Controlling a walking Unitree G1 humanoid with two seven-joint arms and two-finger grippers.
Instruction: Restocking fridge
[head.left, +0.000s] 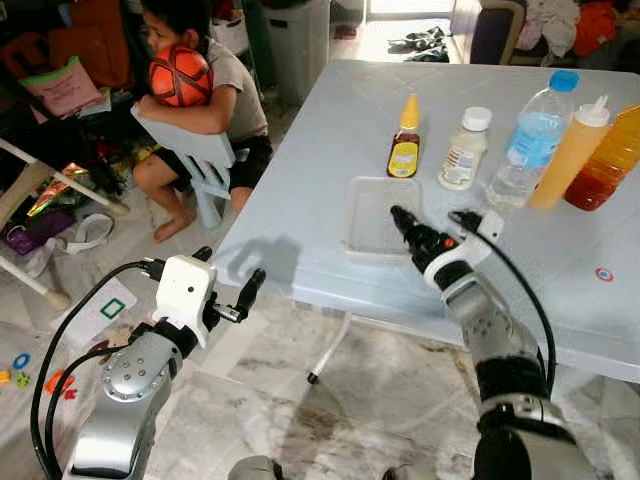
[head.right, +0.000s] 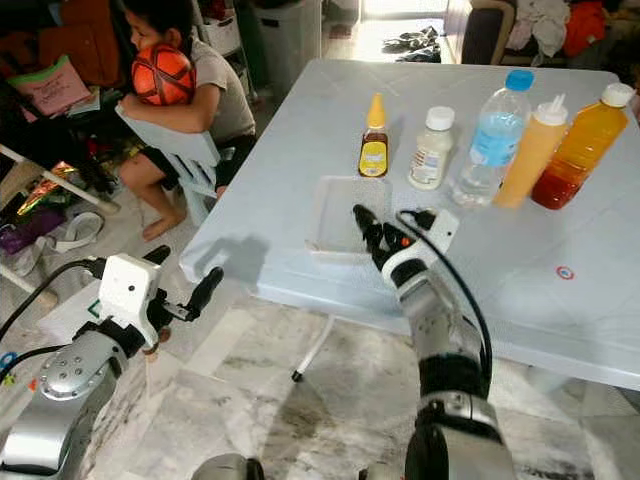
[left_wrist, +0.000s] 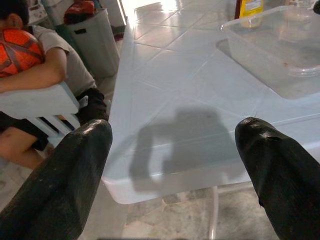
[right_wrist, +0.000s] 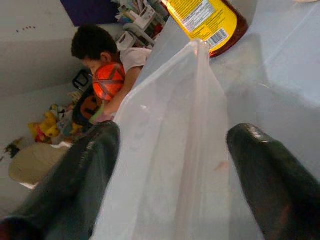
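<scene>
- Right wrist view: the clear shallow plastic tray (right_wrist: 170, 150) is seen directly ahead between the spread fingers of the right gripper (head.left: 400, 216); it lies on the white table (head.left: 300, 200), its long side running away from the robot
- the left gripper (head.left: 245, 296), also open, is held off the table's near corner, farther from the tray

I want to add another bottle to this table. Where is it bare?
The white table is bare between its far-left corner and the clear plastic tray, and right of the right gripper. It is crowded along the bottle row.
</scene>
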